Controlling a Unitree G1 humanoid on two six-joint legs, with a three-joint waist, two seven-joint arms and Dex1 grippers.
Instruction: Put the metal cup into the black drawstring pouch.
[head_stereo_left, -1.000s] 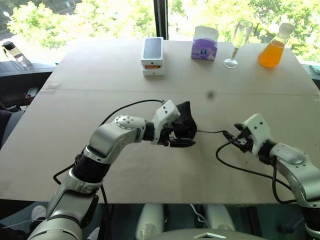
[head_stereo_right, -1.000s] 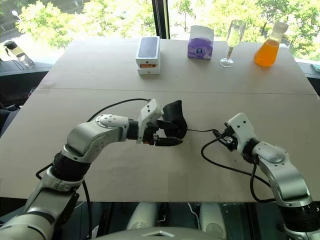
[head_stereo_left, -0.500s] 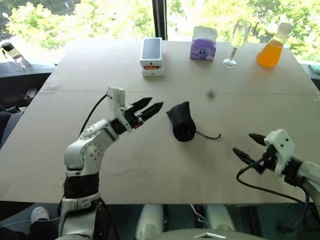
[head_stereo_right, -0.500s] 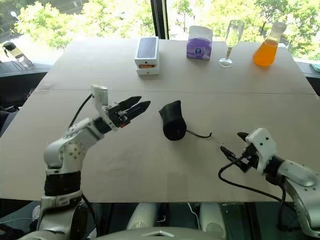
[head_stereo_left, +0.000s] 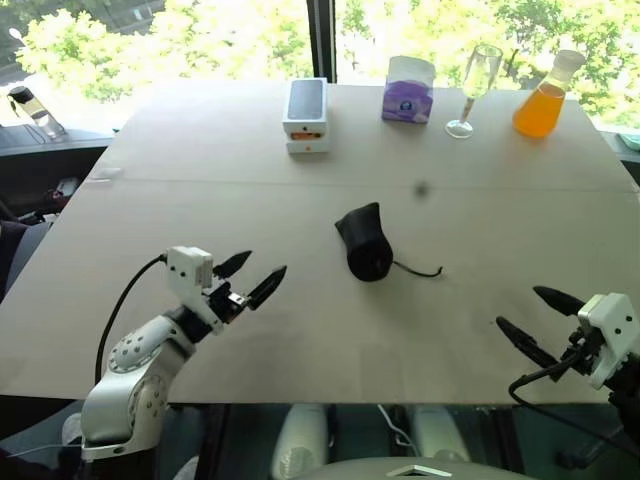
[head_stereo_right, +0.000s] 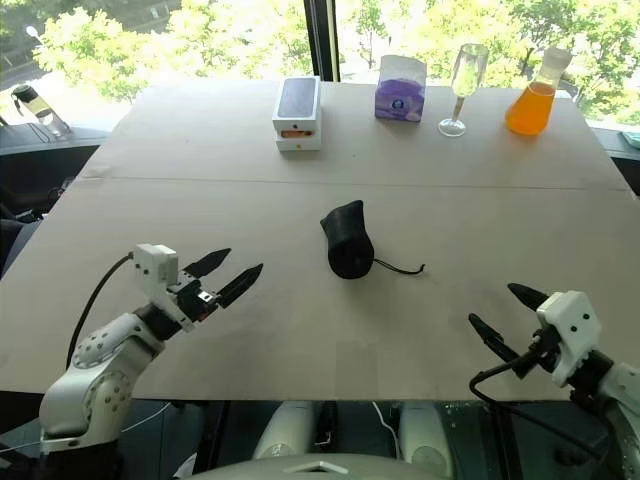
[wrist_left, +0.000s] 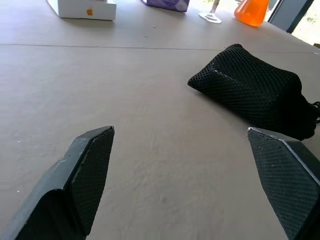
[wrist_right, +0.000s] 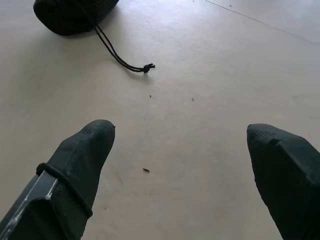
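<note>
The black drawstring pouch (head_stereo_left: 363, 245) lies on its side in the middle of the table, bulging, its thin cord (head_stereo_left: 420, 272) trailing to the right. The metal cup is hidden from view. My left gripper (head_stereo_left: 262, 266) hovers open to the pouch's left, nearer the front edge, pointing toward it with nothing between its fingers. In the left wrist view the pouch (wrist_left: 255, 92) lies beyond the spread fingers (wrist_left: 85, 170). My right gripper (head_stereo_left: 517, 306) stands open at the front right, well apart from the cord's knotted end (wrist_right: 146, 67).
Along the table's far edge stand a white box with a dark top (head_stereo_left: 306, 113), a purple tissue box (head_stereo_left: 408, 90), a tall clear stemmed glass (head_stereo_left: 474, 85) and a flask of orange liquid (head_stereo_left: 545, 95). A seam (head_stereo_left: 200, 183) crosses the tabletop.
Both grippers let go, the left of the pouch and the right of the cord, opened wide and drew back toward the near edge, left arm leftward, right arm rightward. The pouch now lies alone.
</note>
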